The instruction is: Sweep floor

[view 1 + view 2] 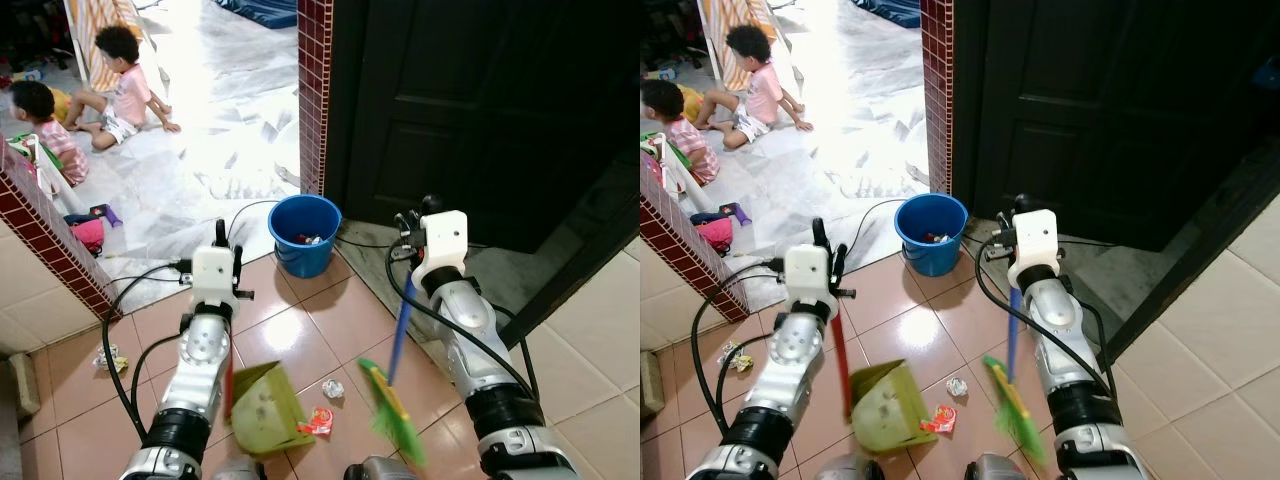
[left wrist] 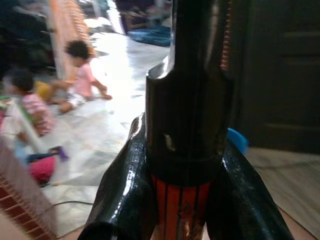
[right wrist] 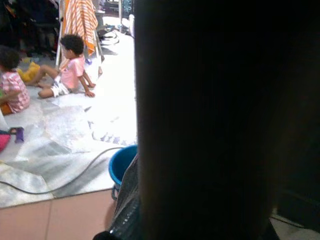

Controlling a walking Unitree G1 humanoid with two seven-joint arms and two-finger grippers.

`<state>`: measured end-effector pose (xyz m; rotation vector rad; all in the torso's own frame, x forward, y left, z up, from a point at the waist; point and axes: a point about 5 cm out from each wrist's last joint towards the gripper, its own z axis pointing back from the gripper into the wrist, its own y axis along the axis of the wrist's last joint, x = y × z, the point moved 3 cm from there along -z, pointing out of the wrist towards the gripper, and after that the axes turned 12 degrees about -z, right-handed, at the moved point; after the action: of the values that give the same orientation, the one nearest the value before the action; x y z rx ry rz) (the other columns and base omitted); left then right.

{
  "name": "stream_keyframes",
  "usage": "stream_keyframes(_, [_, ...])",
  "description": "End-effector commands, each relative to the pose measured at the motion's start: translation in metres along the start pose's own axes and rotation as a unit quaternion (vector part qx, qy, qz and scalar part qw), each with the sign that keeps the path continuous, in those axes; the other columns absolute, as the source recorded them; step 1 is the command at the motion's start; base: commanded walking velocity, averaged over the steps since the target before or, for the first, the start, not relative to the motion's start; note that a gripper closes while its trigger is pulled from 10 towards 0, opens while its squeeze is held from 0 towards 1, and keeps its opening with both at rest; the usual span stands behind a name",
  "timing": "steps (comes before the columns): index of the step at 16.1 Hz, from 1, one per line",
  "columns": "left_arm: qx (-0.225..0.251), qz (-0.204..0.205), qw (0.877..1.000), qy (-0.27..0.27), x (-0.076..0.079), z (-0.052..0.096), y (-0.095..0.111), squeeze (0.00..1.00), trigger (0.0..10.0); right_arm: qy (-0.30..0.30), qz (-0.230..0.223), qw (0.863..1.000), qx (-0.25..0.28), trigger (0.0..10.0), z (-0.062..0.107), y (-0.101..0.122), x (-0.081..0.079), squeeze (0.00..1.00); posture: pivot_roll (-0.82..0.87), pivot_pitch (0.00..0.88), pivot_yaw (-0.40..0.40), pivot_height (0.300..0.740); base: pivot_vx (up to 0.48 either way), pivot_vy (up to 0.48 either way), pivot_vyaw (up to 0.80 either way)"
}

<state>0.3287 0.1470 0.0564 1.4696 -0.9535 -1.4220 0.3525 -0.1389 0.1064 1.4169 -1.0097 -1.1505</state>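
My left gripper (image 1: 222, 243) is shut on the red handle (image 2: 183, 212) of a green dustpan (image 1: 265, 408), which rests on the brown tiles in front of me. In the left wrist view the black fingers (image 2: 125, 190) clamp that handle, which has a black end. My right gripper (image 1: 416, 222) is shut on the blue stick (image 1: 400, 330) of a broom. Its green bristles (image 1: 396, 412) hang just right of the pan. A red wrapper (image 1: 318, 421) lies at the pan's lip, and a crumpled white scrap (image 1: 333, 388) lies between pan and broom.
A blue bucket (image 1: 304, 233) holding some litter stands ahead by a red-tiled pillar (image 1: 314, 90). A dark door (image 1: 470, 100) is at the right. More litter (image 1: 108, 357) lies at the left near a low tiled wall (image 1: 50, 240). Cables cross the floor. Two children (image 1: 125, 85) sit further off.
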Motion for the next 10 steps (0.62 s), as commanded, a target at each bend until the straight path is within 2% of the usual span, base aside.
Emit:
stream_keyframes(1, [0.001, -0.032, 0.999, 0.021, -0.003, -0.002, -0.001, 0.00, 10.0, 0.008, -0.023, 1.000, 0.018, 10.0, -0.008, 0.011, -0.005, 0.00, -0.07, 0.000, 0.009, 0.740, 0.000, 0.000, 0.00])
stream_keyframes(2, [-0.010, -0.016, 1.000, 0.019, 0.000, -0.002, -0.004, 0.00, 10.0, 0.016, -0.026, 0.999, 0.023, 10.0, -0.012, 0.014, -0.009, 0.00, -0.07, 0.000, 0.008, 0.740, 0.000, 0.000, 0.00])
stream_keyframes(5, [-0.031, -0.011, 0.999, 0.038, 0.010, -0.003, -0.011, 0.00, 10.0, 0.038, -0.039, 0.998, 0.024, 10.0, -0.020, 0.018, -0.021, 0.00, -0.07, 0.000, 0.003, 0.740, 0.000, 0.000, 0.00])
stream_keyframes(6, [-0.041, -0.008, 0.999, 0.029, 0.020, -0.002, -0.014, 0.00, 10.0, 0.039, -0.072, 0.997, 0.008, 10.0, -0.023, 0.015, -0.025, 0.00, -0.07, 0.000, 0.002, 0.740, 0.000, 0.000, 0.00])
stream_keyframes(7, [-0.050, -0.001, 0.998, 0.026, 0.023, -0.001, -0.017, 0.00, 10.0, 0.033, -0.098, 0.995, -0.003, 10.0, -0.025, 0.012, -0.025, 0.00, -0.07, 0.000, 0.002, 0.740, 0.000, 0.000, 0.00])
stream_keyframes(10, [-0.069, 0.023, 0.997, 0.019, 0.028, 0.000, -0.021, 0.00, 10.0, -0.016, -0.244, 0.969, -0.033, 10.0, -0.033, 0.008, -0.022, 0.00, -0.08, 0.000, 0.000, 0.740, 0.000, 0.000, 0.00])
